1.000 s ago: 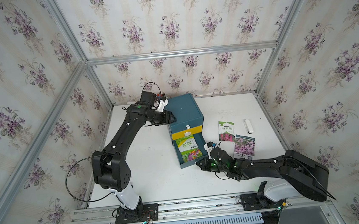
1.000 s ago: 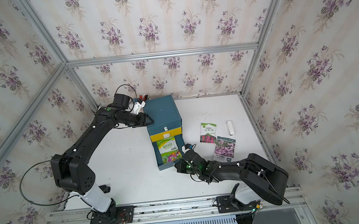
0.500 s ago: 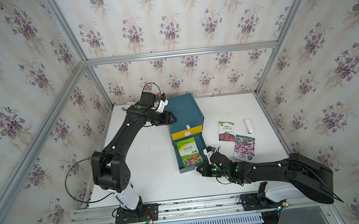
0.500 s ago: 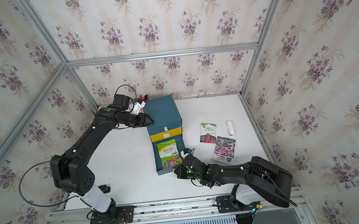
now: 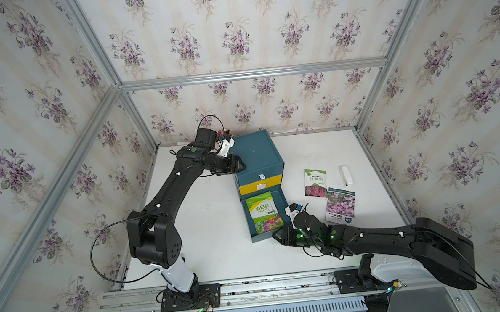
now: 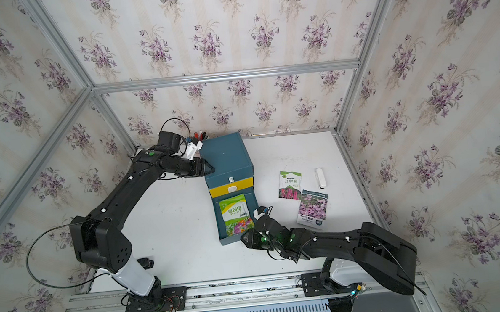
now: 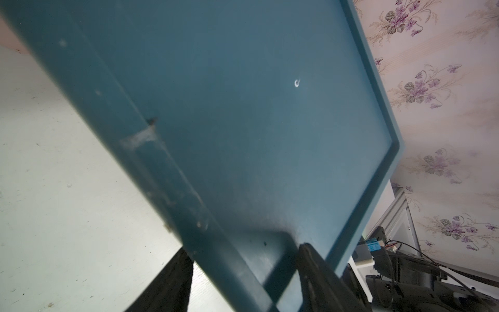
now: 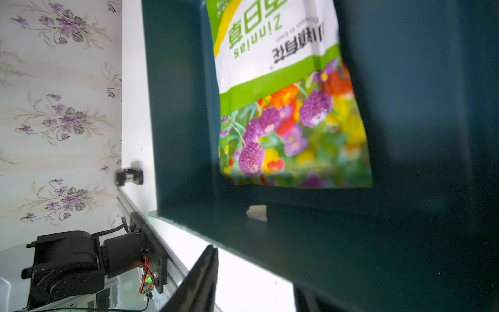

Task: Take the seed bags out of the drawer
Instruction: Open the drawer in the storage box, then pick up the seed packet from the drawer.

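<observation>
A green-topped seed bag [image 5: 263, 212] [image 6: 236, 215] [image 8: 286, 108] lies in the pulled-out bottom drawer [image 5: 263, 236] [image 6: 230, 240] of the blue cabinet [image 5: 256, 153] [image 6: 225, 154] [image 7: 243, 108]. Two more seed bags [image 5: 315, 182] [image 5: 340, 205] lie flat on the table to the drawer's right, also in a top view [image 6: 290, 185] [image 6: 312, 209]. My right gripper [image 5: 275, 234] [image 6: 243, 238] [image 8: 255, 267] stands open at the drawer's front right corner, just off its small white handle [image 8: 256, 212]. My left gripper [image 5: 241, 166] [image 6: 211, 168] [image 7: 243, 252] is open at the cabinet's top left edge.
A shut yellow drawer [image 5: 260, 185] sits above the open one. A small white bar [image 5: 346, 175] lies near the table's right edge. Aluminium frame posts and papered walls close in the table on three sides.
The drawer slid further out toward the front with my right gripper shut at its handle. The right jaws have now parted and let go. The left arm has not moved.
</observation>
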You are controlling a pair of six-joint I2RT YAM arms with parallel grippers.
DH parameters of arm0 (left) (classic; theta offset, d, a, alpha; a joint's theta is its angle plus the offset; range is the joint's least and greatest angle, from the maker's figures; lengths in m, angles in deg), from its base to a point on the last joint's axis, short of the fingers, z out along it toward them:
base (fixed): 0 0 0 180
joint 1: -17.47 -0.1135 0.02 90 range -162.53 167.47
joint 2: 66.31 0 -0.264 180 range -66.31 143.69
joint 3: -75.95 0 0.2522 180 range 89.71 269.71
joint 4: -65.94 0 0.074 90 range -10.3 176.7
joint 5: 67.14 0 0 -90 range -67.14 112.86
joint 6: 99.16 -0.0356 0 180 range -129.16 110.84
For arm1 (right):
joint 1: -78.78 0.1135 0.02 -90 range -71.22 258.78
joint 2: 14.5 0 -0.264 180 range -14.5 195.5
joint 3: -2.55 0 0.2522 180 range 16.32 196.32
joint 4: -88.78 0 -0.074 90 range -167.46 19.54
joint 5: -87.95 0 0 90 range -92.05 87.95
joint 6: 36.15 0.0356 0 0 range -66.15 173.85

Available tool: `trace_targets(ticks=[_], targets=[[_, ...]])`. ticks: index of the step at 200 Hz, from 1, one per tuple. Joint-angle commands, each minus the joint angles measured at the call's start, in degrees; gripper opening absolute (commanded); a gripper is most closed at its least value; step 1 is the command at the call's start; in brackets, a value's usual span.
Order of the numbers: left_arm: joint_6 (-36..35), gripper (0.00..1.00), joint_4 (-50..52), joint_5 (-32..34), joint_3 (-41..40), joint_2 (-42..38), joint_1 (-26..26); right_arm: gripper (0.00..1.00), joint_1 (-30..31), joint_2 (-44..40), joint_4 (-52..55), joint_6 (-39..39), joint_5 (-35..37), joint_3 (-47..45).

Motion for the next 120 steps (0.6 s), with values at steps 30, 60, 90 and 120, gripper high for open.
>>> trace_targets(ticks=[30,60,90,120], targets=[[-2.47,0.64,11.15,6.89,-1.00,1.29,0.62,0.63,0.04,-6.25,15.90,-4.12,0.51,4.66],[-2.42,0.64,11.23,6.98,-0.89,1.32,0.62,0.72,-1.58,-6.60,23.01,-8.52,0.71,10.58],[-2.25,0.64,11.00,6.81,-0.92,1.49,0.62,0.84,-5.01,-2.10,24.74,-11.84,-0.57,16.21],[-2.21,0.64,11.10,6.89,-0.93,1.45,0.58,0.90,-7.60,5.47,27.18,-16.64,-2.16,23.30]])
